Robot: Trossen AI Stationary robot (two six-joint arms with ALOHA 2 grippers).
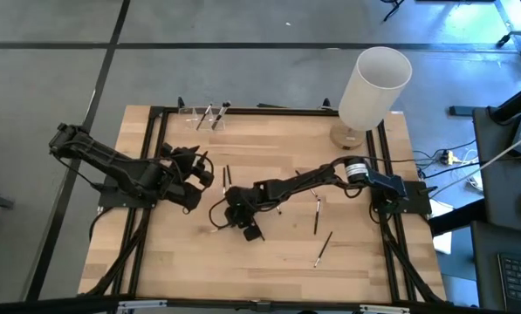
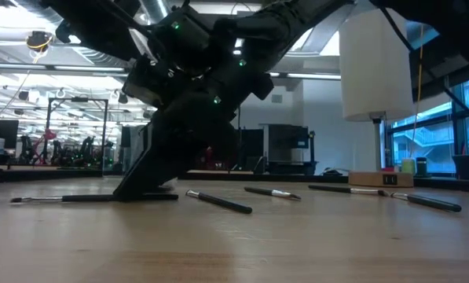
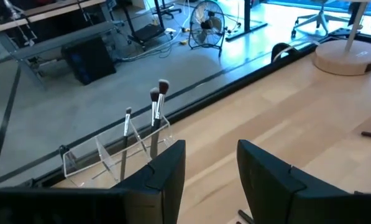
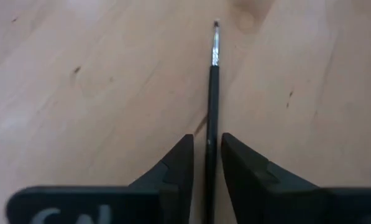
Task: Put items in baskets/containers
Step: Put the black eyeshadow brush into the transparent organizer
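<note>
Right wrist view: brush (image 4: 212, 81) between claw (image 4: 206, 163) fingers.

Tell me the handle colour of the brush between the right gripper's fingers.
Black, with a silver ferrule; the brush shows best in the right wrist view.

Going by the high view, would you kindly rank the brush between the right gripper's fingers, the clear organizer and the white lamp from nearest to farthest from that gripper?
1. Brush, lying on the table between the right gripper's fingers.
2. Clear organizer, at the table's far edge, left of centre.
3. White lamp, at the far right corner.
</note>
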